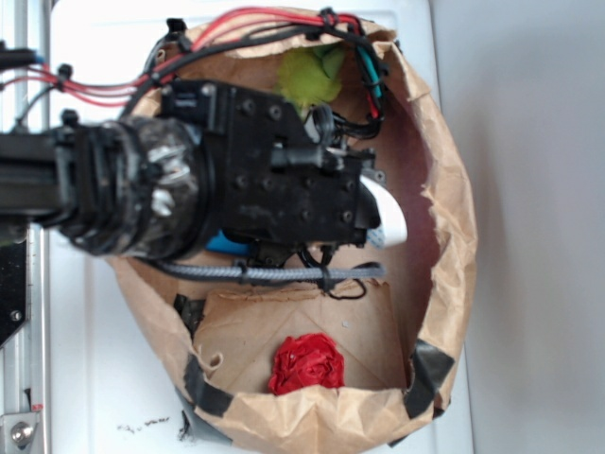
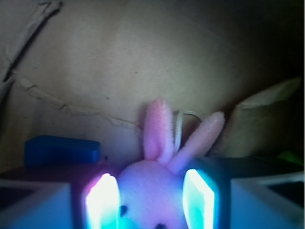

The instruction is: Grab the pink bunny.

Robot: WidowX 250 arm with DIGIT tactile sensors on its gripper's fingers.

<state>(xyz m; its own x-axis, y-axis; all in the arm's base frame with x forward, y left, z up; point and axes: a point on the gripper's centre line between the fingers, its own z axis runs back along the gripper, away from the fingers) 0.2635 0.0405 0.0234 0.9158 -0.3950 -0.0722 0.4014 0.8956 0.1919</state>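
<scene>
Exterior view: a brown paper bag [image 1: 444, 218], rolled down and patched with black tape, lies open on a white surface. The arm reaches into it, and the gripper [image 1: 383, 213] sits low near the bag's centre; only one white fingertip shows past the black wrist housing. From here I cannot tell how the jaws stand, and the pink bunny is hidden under the arm. Against the bag's far wall lies a lime-green plush toy [image 1: 307, 76]; against its near wall, a red wrinkly lump [image 1: 305, 364]. A sliver of a blue block [image 1: 227, 244] shows under the arm.

Wrist view: the pink bunny [image 2: 152, 191] sits directly between the two fingers [image 2: 101, 202], head upright and ears raised toward the bag's side wall. The pads flank the head on both sides, very close or just touching; the jaws are drawn in around it, though firm pressure is not confirmed. The blue block [image 2: 62, 150] lies to the bunny's left, apart from it.

Assessment: the bunny appears light, soft and compressible, with a fluffy surface unlikely to slip. The head is the sound hold; the ears would fold.

Only the wrist view shows the bunny; only the exterior shows the other toys' placement.
</scene>
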